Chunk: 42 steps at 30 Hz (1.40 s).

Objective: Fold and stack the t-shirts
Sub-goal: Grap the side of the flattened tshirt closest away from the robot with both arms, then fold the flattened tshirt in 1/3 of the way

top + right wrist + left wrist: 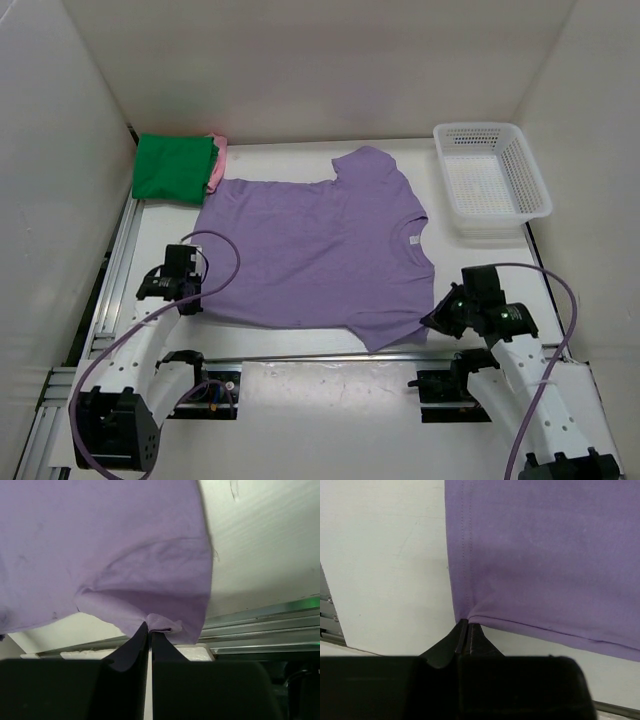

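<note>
Both hands pinching the near edge of the light purple t-shirt

I see my left hand (468, 630) closed on the near hem corner of the light purple t-shirt (320, 245). My right hand (150, 631) is closed on the edge of its near sleeve. The shirt lies spread mostly flat across the middle of the white surface (285, 160), collar toward the right. At the far left corner a folded green t-shirt (172, 168) sits on top of a pink t-shirt (217, 165). A white mesh basket (540, 185) stands at the far right.

Lab test cell: white enclosure walls (300, 60), aluminium rail frame (108, 272)
</note>
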Available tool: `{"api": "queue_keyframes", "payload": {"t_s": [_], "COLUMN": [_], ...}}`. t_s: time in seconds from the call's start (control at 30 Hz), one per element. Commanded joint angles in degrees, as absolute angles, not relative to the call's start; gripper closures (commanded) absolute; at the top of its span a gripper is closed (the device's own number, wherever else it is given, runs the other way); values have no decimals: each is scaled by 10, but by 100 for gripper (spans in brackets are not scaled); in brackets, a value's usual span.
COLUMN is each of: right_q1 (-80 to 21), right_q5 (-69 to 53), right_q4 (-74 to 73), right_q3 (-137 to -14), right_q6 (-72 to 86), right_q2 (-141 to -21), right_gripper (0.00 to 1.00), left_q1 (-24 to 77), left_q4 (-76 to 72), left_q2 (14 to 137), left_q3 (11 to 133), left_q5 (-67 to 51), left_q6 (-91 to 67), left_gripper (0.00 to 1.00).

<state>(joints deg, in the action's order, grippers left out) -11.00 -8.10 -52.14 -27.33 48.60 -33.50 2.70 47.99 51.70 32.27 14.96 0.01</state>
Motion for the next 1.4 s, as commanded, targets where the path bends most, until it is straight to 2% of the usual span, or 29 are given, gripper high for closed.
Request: {"api": "queue_keyframes", "payload": {"t_s": [0.0, 0.07, 0.2, 0.33, 0.57, 1.03, 1.2, 1.3, 1.33, 1.37], "right_q1": [-113, -107, -97, -103, -103, -83, -83, -83, -83, -83], "right_q5": [-26, 1, -7, -7, 10, -22, -14, -4, -4, 2], "right_q4": [-520, -498, -398, -330, -316, -327, -349, -374, -381, -381], "right_q3": [-346, -389, -470, -553, -705, -845, -888, -926, -937, -945], "right_q6": [453, 430, 389, 348, 265, 218, 213, 207, 207, 207], "right_q2": [-351, -377, -530, -690, -879, -1052, -1093, -1118, -1118, -1123], "right_gripper": [100, 100, 100, 100, 100, 100, 100, 82, 77, 71], "left_q1": [8, 0, 0, -5, -5, -5, -5, -5, -5, -11], "left_q4": [484, 479, 452, 419, 389, 384, 384, 384, 384, 384], "left_q2": [516, 525, 604, 746, 910, 984, 1002, 1014, 1023, 1028], "left_q3": [354, 386, 471, 569, 663, 704, 704, 718, 724, 741], "left_q5": [128, 106, 82, 97, 151, 183, 183, 199, 206, 217], "left_q6": [0, 0, 0, 0, 0, 0, 0, 0, 0, 0], "left_gripper": [90, 90, 88, 90, 90, 90, 76, 70, 55, 49]}}
